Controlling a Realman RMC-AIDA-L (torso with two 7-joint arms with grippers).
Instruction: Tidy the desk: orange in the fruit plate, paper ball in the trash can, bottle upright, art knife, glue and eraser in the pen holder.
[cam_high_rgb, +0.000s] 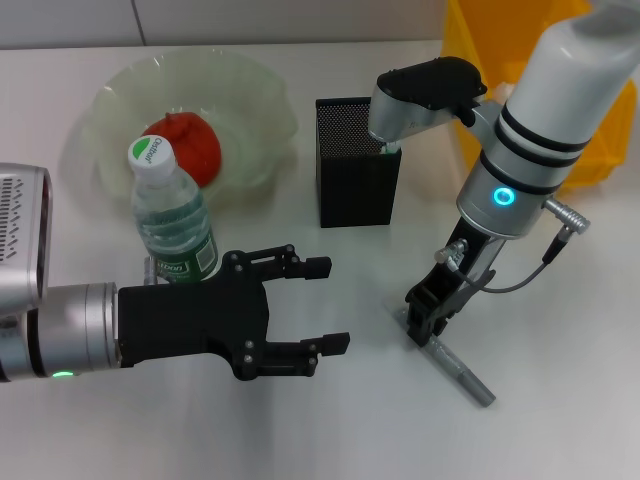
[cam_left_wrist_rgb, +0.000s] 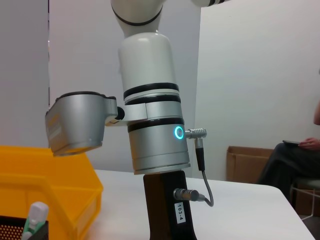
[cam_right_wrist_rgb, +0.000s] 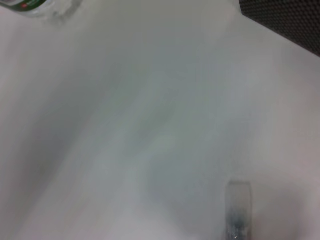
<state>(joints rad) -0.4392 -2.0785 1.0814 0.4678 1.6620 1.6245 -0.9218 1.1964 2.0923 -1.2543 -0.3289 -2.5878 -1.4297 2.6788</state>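
The bottle (cam_high_rgb: 175, 225) stands upright just behind my open left gripper (cam_high_rgb: 330, 305), whose fingers hold nothing. In the fruit plate (cam_high_rgb: 250, 85) lies the orange (cam_high_rgb: 185, 150). The white-tipped glue (cam_left_wrist_rgb: 35, 216) pokes out of the pen holder (cam_high_rgb: 358, 170). The grey art knife (cam_high_rgb: 462, 372) lies flat on the table, and my right gripper (cam_high_rgb: 428, 318) is lowered onto its far end. The knife's clear cap (cam_right_wrist_rgb: 238, 210) shows in the right wrist view. The trash can (cam_high_rgb: 470, 50) stands at the back right. Eraser and paper ball are out of view.
The right arm's wrist camera hangs over the pen holder's rim. In the left wrist view, cardboard boxes (cam_left_wrist_rgb: 245, 162) and a seated person (cam_left_wrist_rgb: 295, 160) are beyond the table's far edge. The trash can (cam_left_wrist_rgb: 55, 175) stands beside the pen holder (cam_left_wrist_rgb: 15, 227).
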